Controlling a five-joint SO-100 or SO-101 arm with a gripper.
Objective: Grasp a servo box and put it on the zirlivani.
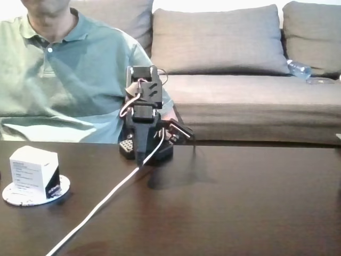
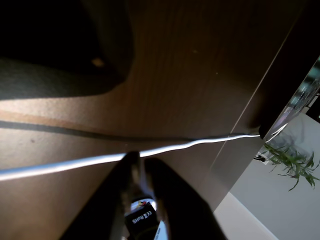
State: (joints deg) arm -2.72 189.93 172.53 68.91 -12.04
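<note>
1 servo box (image 1: 33, 172) — 1 zirlivani (image 1: 16, 196) — 1 cable (image 1: 101, 205) — 1 person (image 1: 64, 80)

Dark brown wooden table (image 1: 256, 213) in foreground. Grey sofa (image 1: 240, 101) with loose cushions (image 1: 218, 40) behind, evenly daylit. Green plant (image 2: 292, 162) beside a pale wall (image 2: 280, 210)

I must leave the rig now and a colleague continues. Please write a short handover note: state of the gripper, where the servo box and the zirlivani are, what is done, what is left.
Gripper: folded down at the arm's base, tip on the dark table, holding nothing; shut.
Servo box: upright on the zirlivani, at the left of the fixed view, apart from the arm.
Done: the box sits on the disc.
Left: nothing of the task seems to remain. A white cable runs across the table from the base.
</note>
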